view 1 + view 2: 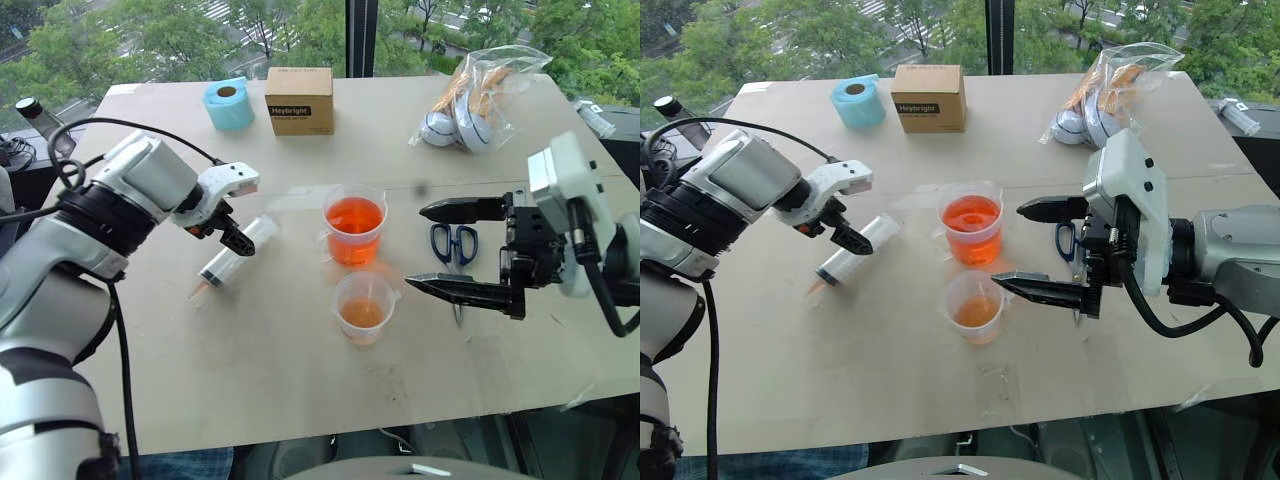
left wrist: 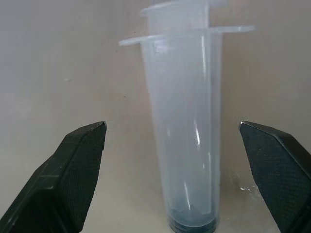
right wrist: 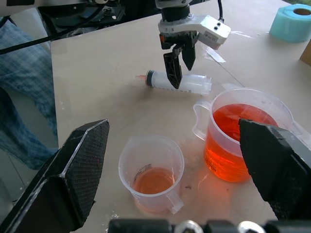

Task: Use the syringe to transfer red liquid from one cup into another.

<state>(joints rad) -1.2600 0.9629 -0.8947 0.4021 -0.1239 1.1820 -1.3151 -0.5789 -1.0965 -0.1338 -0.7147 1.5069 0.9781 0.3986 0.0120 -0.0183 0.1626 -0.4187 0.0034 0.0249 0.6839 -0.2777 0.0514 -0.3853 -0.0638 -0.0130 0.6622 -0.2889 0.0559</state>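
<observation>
While the syringe (image 1: 232, 252) lies flat on the table (image 1: 300, 380), left of the larger cup (image 1: 354, 224), the left gripper (image 1: 226, 226) hangs over its barrel, jaws wide, likely for a grab. Right gripper (image 1: 448, 247), wide and empty, waits right of that cup.

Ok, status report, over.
Both tools open: left tool straddling the syringe, not gripping; right tool beside the cups. Syringe flat on table. Nothing blocking.
</observation>
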